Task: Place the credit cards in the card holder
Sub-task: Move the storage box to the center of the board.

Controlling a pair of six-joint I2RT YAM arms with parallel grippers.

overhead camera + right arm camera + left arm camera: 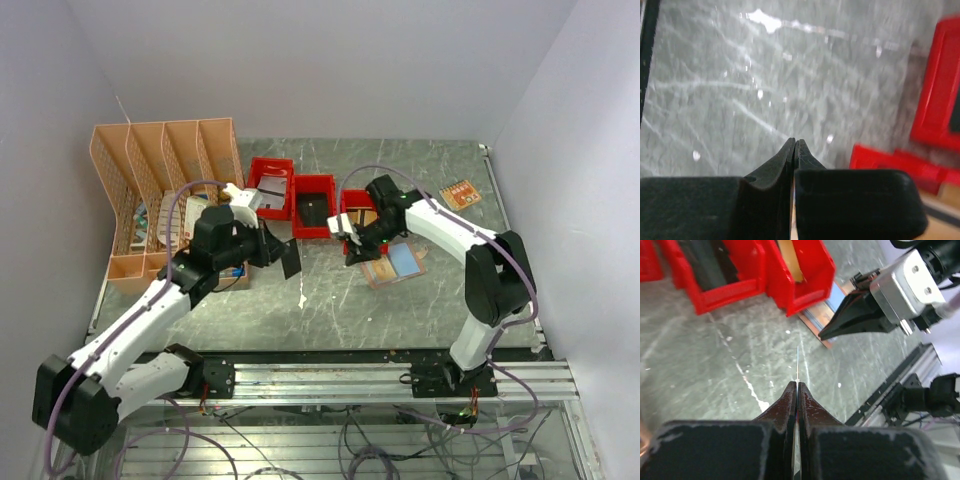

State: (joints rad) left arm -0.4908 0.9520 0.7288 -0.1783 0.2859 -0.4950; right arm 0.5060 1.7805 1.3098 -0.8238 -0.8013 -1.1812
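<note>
Looks like the carry step: left gripper (797, 386) is pinched shut on a credit card (797, 362), seen edge-on above the table (330, 310). The card holder (388, 272) lies open by the red bins (312, 205) with a blue card (404, 257) on it. Right gripper (826, 332) is closed at its edge, can't tell if it's holding anything. Next move probably needs the card's edge lined up with a slot

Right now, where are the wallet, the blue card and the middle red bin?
wallet (377, 273): overhead view, its bare brown left panel.
blue card (405, 258): overhead view, middle of its face.
middle red bin (313, 233): overhead view, its near wall.
</note>
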